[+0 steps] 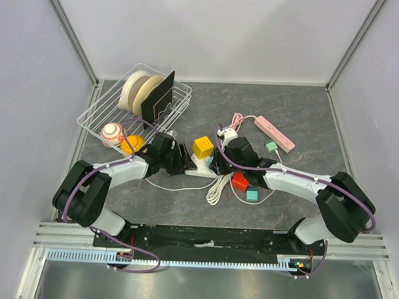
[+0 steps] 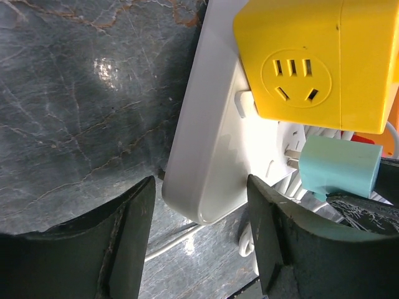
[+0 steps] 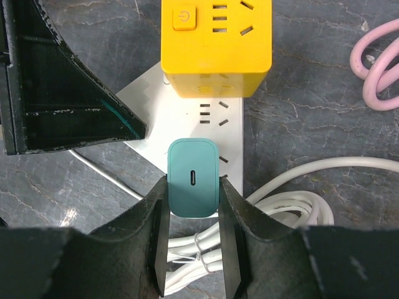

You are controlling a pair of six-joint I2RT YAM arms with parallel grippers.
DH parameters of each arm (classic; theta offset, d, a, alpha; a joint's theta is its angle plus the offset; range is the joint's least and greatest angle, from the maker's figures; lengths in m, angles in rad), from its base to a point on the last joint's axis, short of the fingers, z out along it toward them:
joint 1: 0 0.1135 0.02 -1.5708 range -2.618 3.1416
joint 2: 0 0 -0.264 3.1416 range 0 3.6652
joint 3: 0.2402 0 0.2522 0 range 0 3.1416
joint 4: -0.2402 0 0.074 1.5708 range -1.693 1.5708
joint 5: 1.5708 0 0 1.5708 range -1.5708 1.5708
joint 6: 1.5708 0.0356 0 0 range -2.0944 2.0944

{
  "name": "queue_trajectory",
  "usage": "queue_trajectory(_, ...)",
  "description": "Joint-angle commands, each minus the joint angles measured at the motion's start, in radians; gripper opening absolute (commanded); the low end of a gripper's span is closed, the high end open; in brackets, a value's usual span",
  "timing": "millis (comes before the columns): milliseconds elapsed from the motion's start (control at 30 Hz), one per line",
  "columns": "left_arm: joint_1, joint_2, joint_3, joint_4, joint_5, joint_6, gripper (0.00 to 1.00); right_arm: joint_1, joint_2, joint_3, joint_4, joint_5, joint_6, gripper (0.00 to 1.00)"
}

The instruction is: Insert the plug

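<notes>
A white power strip (image 1: pixel 202 166) lies on the table's middle with a yellow cube adapter (image 1: pixel 202 147) plugged in its far end. My right gripper (image 1: pixel 219 161) is shut on a teal plug (image 3: pixel 193 177) and holds it against the strip's face (image 3: pixel 212 118). In the left wrist view the plug (image 2: pixel 340 168) shows its metal prongs between its body and the strip (image 2: pixel 212 143). My left gripper (image 1: pixel 181 159) is open, its jaws standing either side of the strip's near end. The left gripper's finger (image 3: pixel 62 93) shows in the right wrist view.
A coiled white cable (image 1: pixel 218 188), a red cube (image 1: pixel 239 182) and a teal cube (image 1: pixel 251 194) lie by the right arm. A pink power strip (image 1: pixel 274 133) and another teal cube (image 1: pixel 271 146) lie behind. A wire rack (image 1: pixel 106 110) with plates, a patterned bowl and an orange (image 1: pixel 131 143) bowl stand left.
</notes>
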Motion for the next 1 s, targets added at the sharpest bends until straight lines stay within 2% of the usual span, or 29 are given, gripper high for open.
queue_trajectory(0, -0.001, 0.036, 0.006, 0.025, 0.021, -0.018, 0.65, -0.007, -0.025, -0.053, 0.048, 0.014, -0.001, 0.00)
queue_trajectory(233, -0.002, 0.045, 0.004, 0.012, 0.009, -0.029, 0.60, -0.010, -0.040, -0.076, 0.071, 0.029, -0.004, 0.00)
queue_trajectory(467, -0.002, 0.034, 0.006, -0.001, 0.009, -0.061, 0.53, -0.007, 0.000, -0.085, 0.074, -0.047, -0.011, 0.00)
queue_trajectory(967, 0.002, 0.108, 0.078, -0.005, -0.005, -0.206, 0.48, 0.056, 0.118, -0.004, -0.116, -0.043, -0.143, 0.00)
